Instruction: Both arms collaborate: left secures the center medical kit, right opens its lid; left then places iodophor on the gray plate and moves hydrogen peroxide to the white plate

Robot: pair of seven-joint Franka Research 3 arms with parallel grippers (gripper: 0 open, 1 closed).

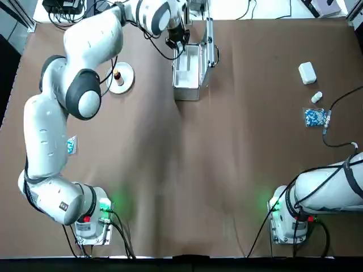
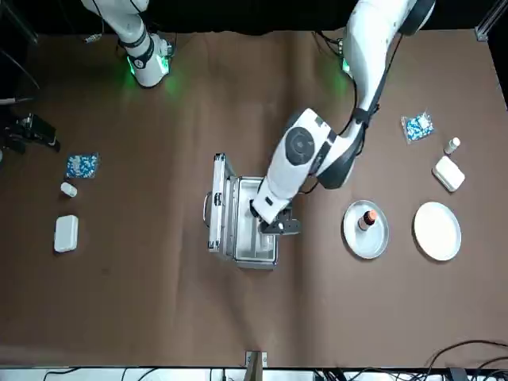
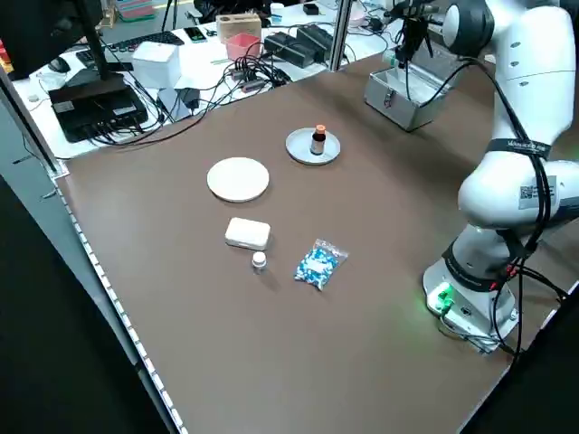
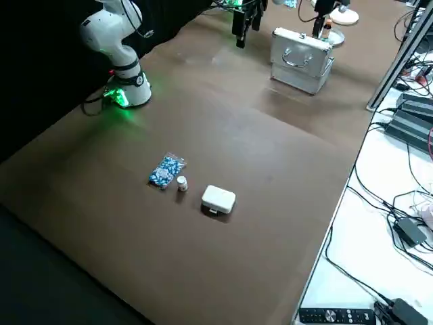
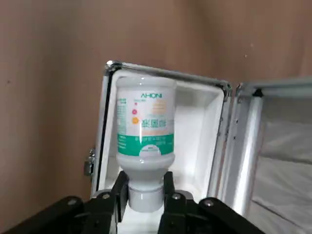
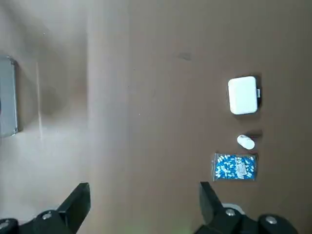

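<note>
The medical kit (image 1: 188, 73) stands open at the table's far middle, its lid (image 1: 209, 48) upright on the right side. My left gripper (image 5: 145, 196) hangs over the open case (image 5: 195, 126), shut on the cap of the hydrogen peroxide (image 5: 145, 129), a pale bottle with a teal-green band. The iodophor (image 2: 367, 219), a brown bottle, stands on the gray plate (image 2: 353, 238). Beside it lies the bare white plate (image 2: 436, 231), which the left arm hides in the top view. My right gripper (image 6: 141, 204) is open and holds nothing, high over the table's right side.
A white box (image 1: 307, 72), a small vial (image 1: 316, 97) and a blue pill bag (image 1: 313, 117) lie at the right. A matching box (image 2: 448, 173), vial (image 2: 452, 145) and pill bag (image 2: 417, 127) lie on the robot's left, near the plates. Cables run along the far edge.
</note>
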